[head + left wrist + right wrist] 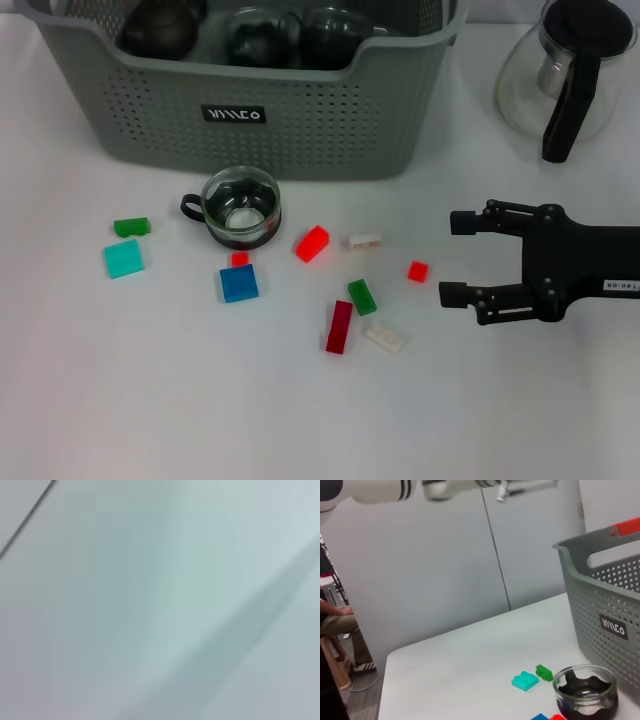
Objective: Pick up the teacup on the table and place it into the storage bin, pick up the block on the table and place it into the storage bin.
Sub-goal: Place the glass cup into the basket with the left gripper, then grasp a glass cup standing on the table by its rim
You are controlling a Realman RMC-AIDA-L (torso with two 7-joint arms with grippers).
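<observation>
The glass teacup (240, 208) with a black handle stands upright on the white table, just in front of the storage bin (300, 130), a grey-green perforated basket. The right wrist view also shows the teacup (585, 692) beside the storage bin (600, 605). Loose blocks lie around it: a red block (312, 243), a blue block (239, 284), a teal block (123, 259), a small red block (418, 271) and several more. My right gripper (448, 258) hovers open at the right, its fingers pointing toward the small red block and holding nothing. My left gripper is out of view.
A glass teapot (565, 75) with a black handle stands at the back right. Dark round pots sit inside the bin. A green block (362, 297), a dark red block (339, 327) and a white block (385, 338) lie mid-table. A white arm (395, 490) crosses high above.
</observation>
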